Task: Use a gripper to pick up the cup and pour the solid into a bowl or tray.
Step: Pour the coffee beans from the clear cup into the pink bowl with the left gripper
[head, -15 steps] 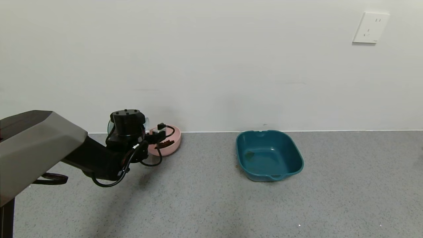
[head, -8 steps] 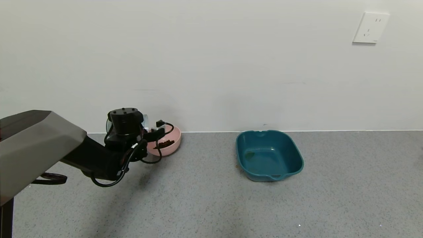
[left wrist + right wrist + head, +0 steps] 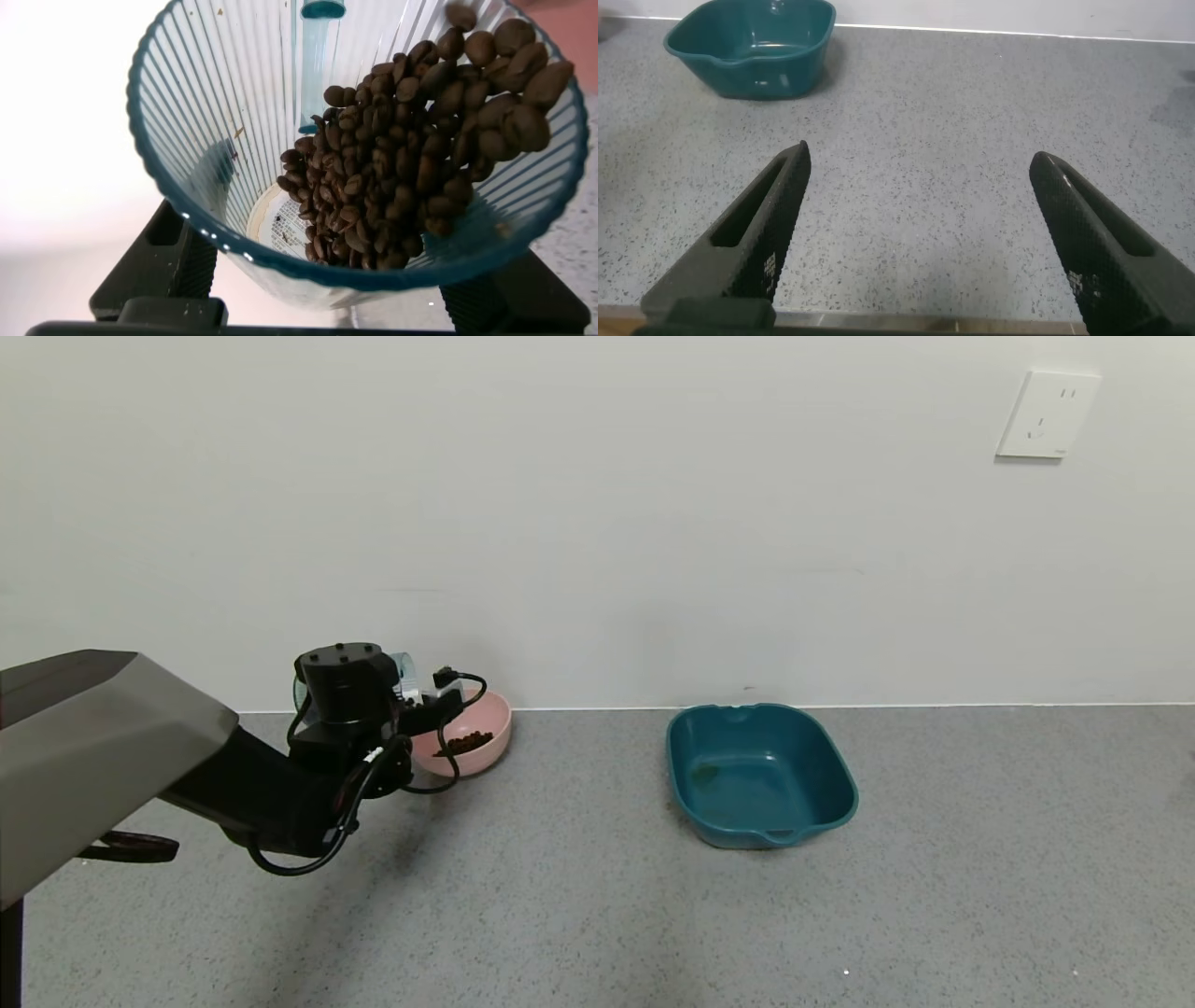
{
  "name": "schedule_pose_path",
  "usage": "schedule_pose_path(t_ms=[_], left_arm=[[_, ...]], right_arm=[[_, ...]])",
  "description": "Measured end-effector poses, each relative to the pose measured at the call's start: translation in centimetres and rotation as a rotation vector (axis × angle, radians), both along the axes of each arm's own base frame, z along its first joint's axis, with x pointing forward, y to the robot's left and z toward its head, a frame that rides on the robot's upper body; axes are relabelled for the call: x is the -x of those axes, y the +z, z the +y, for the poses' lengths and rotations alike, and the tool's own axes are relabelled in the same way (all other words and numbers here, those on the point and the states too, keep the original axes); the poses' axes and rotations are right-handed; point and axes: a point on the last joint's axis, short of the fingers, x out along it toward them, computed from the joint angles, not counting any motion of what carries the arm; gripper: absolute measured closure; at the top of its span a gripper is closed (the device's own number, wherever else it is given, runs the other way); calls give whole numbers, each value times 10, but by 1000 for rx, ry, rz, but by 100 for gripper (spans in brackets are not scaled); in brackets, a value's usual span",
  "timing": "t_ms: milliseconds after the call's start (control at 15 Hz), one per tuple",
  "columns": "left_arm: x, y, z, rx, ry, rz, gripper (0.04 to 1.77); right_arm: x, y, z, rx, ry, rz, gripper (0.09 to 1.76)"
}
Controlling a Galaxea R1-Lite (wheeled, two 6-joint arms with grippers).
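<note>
**Beans Tipping Toward the Pink Bowl**

Spillage is the main risk at this moment. Furthest left in the head view, the left gripper (image 3: 411, 695), a black arm end with looped cables, holds the translucent teal-grey ribbed plastic cup (image 3: 403, 669) tilted over the near edge of the round pale-pink plastic bowl (image 3: 490, 733), which stands against the wall. Dark-brown coffee beans (image 3: 411, 159) are heaped against the cup's lowered side and reach its rim in the left wrist view, and a small pile already lies in the bowl (image 3: 464, 743). If the cup's mouth sits too close to the bowl's edge, or the tilt increases sharply, beans could probably bounce over the rim onto the speckled grey table top. A slipping cup would scatter the remainder.

The left gripper's black jaws are clamped on the cup's lower body, one on either side, touching its ribbed wall.

Further right, the larger dark-teal squarish plastic tray (image 3: 761, 775) rests well apart from the bowl. The right gripper (image 3: 920, 233) hovers idle above the bare table top, its two fingers spread wide and holding nothing.
</note>
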Motion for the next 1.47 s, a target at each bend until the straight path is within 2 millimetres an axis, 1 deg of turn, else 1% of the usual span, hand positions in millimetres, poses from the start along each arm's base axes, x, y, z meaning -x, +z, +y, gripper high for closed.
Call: schedule_pose_path(t_ms=[267, 600, 933, 1133, 1467], left_arm=[[5, 7, 1, 79, 6, -57, 50], [17, 17, 1, 137, 7, -102, 50], [26, 34, 3, 278, 14, -228, 50], [33, 45, 8, 351, 29, -276, 50], [57, 61, 8, 556, 2, -242, 50]], right_arm=[[0, 0, 0, 0, 0, 0, 14], [0, 0, 0, 0, 0, 0, 14], [0, 0, 0, 0, 0, 0, 14], [0, 0, 0, 0, 0, 0, 14], [0, 0, 0, 0, 0, 0, 14]])
